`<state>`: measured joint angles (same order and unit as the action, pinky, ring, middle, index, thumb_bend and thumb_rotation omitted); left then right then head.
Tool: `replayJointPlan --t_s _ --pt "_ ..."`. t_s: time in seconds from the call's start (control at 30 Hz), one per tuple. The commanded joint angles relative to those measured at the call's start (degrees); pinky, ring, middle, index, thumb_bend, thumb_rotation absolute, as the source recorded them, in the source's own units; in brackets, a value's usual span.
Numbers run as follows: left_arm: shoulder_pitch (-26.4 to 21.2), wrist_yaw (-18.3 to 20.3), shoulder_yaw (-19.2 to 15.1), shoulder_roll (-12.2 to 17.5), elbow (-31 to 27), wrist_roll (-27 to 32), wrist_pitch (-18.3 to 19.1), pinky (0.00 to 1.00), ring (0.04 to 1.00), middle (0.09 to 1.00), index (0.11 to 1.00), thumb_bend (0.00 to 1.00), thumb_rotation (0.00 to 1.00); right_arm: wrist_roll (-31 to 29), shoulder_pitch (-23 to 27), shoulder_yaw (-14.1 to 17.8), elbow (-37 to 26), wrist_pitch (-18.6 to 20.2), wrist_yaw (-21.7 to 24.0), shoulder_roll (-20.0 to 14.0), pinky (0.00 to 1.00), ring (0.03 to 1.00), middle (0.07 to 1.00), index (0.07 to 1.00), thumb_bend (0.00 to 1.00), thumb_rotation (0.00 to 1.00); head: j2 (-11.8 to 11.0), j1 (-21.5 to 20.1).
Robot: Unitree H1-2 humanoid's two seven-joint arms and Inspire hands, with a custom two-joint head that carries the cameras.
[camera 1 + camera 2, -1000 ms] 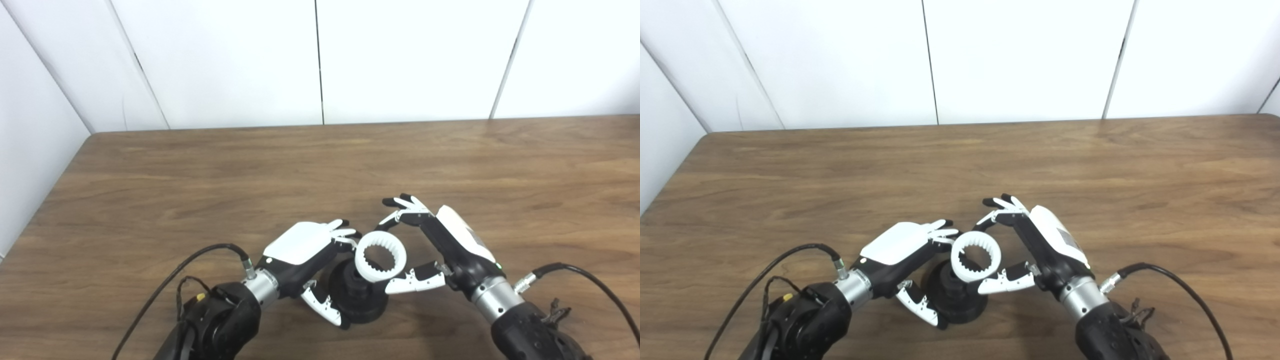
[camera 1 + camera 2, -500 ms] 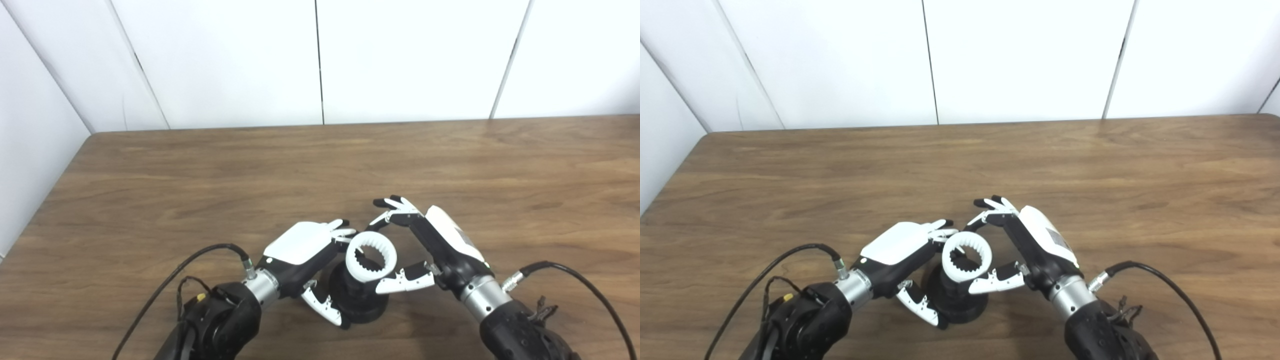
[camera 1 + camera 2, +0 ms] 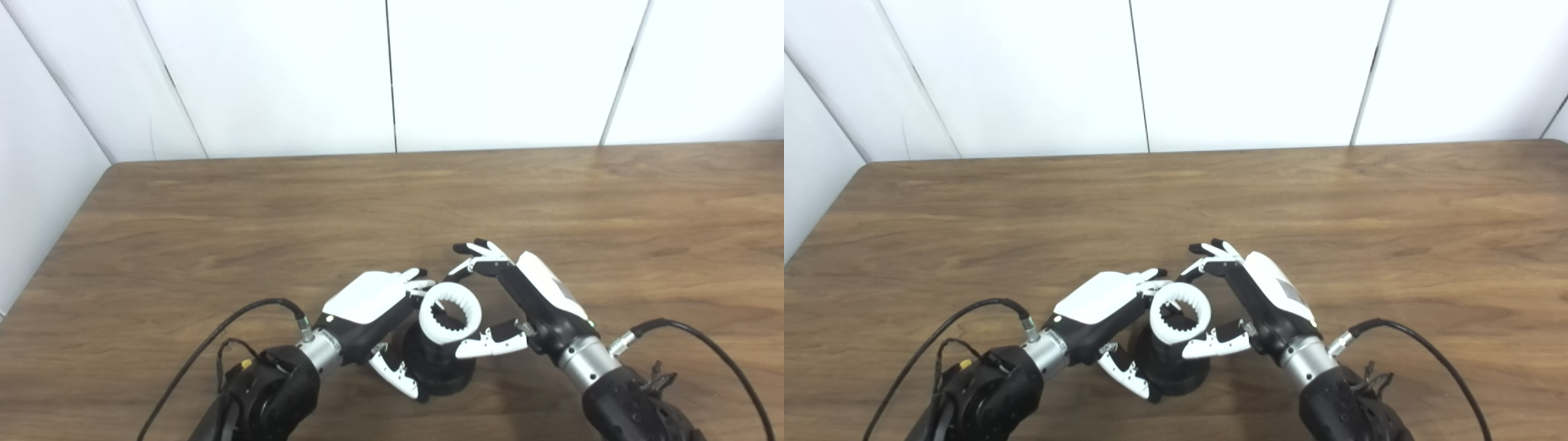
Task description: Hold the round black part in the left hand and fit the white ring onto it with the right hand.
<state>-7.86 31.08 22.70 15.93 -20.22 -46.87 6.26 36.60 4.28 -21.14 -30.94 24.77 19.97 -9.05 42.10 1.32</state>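
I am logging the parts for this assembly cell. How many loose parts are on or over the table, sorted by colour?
Black: 1, the round black part, held by the left hand.
White: 1, the toothed white ring, held over it by the right hand.
Total: 2.

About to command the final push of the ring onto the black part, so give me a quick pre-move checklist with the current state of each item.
1. Left hand holds the round black plastic part on the wooden table: ok, fingers and thumb wrap its sides.
2. Right hand grips the white toothed plastic ring: ok, pinched between thumb and fingers.
3. Ring sits over the black part's raised centre: ok, its opening shows the dark hub through it.
4. Ring level with the part: not ok, it looks tilted toward the camera.
5. Teeth meshed with the hub: cannot tell, too small to see.
6. Left fingers clear of the ring's path: cannot tell, fingertips lie right beside its rim.
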Motion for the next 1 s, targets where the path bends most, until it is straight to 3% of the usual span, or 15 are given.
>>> replayJointPlan --t_s 0.0,0.97 --pt "-1.4 -1.2 -0.6 0.0 -0.6 0.0 -0.3 0.95 0.987 0.919 0.613 0.83 0.25 0.7 1.2 -0.3 0.0 -0.9 -0.1 0.5 0.86 0.982 0.899 0.494 0.52 0.16 0.1 0.0" --pt "-2.5 -0.9 -1.2 0.2 -0.1 0.0 -0.2 0.95 0.994 0.921 0.610 0.83 0.25 0.8 0.6 0.5 -3.3 0.4 2.8 -1.0 0.87 0.990 0.905 0.494 0.52 0.16 1.1 -0.3"
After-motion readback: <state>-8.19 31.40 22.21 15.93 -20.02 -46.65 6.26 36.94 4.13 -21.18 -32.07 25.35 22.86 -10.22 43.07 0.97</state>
